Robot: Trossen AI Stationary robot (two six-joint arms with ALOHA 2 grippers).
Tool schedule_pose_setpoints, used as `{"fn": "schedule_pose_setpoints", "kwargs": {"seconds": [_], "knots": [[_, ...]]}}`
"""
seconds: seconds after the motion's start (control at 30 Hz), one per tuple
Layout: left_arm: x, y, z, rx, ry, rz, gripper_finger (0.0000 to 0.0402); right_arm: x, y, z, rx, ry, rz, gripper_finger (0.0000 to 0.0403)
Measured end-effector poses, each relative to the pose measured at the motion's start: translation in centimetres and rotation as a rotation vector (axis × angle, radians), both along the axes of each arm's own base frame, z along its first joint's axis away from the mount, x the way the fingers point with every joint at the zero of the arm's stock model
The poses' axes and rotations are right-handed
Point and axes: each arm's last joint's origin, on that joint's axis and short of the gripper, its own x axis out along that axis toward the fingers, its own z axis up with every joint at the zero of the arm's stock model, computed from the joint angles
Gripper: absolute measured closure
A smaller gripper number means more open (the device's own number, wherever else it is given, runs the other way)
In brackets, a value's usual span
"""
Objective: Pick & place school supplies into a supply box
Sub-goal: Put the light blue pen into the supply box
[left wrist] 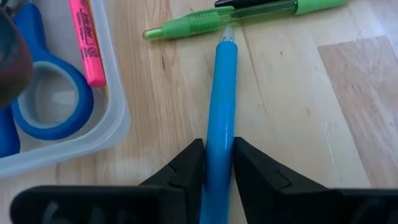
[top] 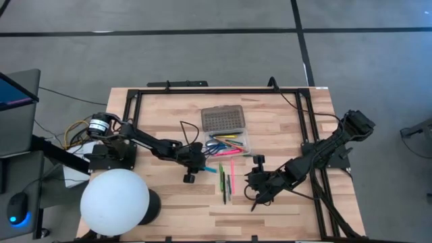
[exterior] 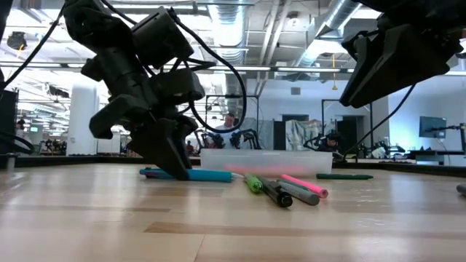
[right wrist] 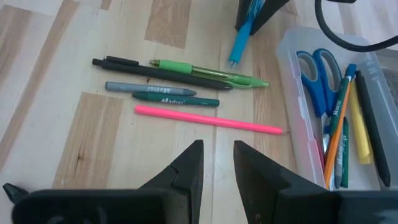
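In the left wrist view the blue pen [left wrist: 219, 118] runs off the picture's edge behind the left gripper [left wrist: 217, 163], so its rear end is hidden. The scissors [left wrist: 46, 99] and the box [left wrist: 115, 118] are cut off there too. From above, the pens in the box are too small to tell them all apart. The right gripper [right wrist: 217, 163] shows only its fingertips, perhaps slightly parted.

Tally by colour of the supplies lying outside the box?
Blue pen, in the left gripper: 1
Green pen: 1
Black pen: 1
Grey marker: 1
Dark green marker: 2
Pink pencil: 1
Total: at least 7 outside the supply box; right gripper open beside them.
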Motion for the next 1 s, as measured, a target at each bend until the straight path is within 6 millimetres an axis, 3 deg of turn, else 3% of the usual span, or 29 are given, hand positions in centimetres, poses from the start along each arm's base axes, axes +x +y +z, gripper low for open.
{"fn": "schedule_pose_setpoints", "kwargs": {"seconds": [0.23, 0.5, 0.77, 1.0], "knots": [[-0.4, -0.1, 0.8, 0.011, 0.002, -0.036, 0.0359, 0.0, 0.0, 0.0, 0.001, 0.000, -0.001, 0.0321], [-1.1, -0.1, 1.5, 0.032, 0.024, -0.028, 0.0339, 0.0, 0.0, 0.0, 0.000, 0.000, -0.001, 0.0321], [-1.1, 0.0, 1.6, 0.069, 0.014, -0.026, 0.0357, 0.0, 0.0, 0.0, 0.000, 0.000, 0.000, 0.0321], [-0.9, -0.3, 1.7, 0.090, -0.010, -0.046, 0.0348, 0.0, 0.0, 0.0, 0.000, 0.000, 0.000, 0.0321]]}}
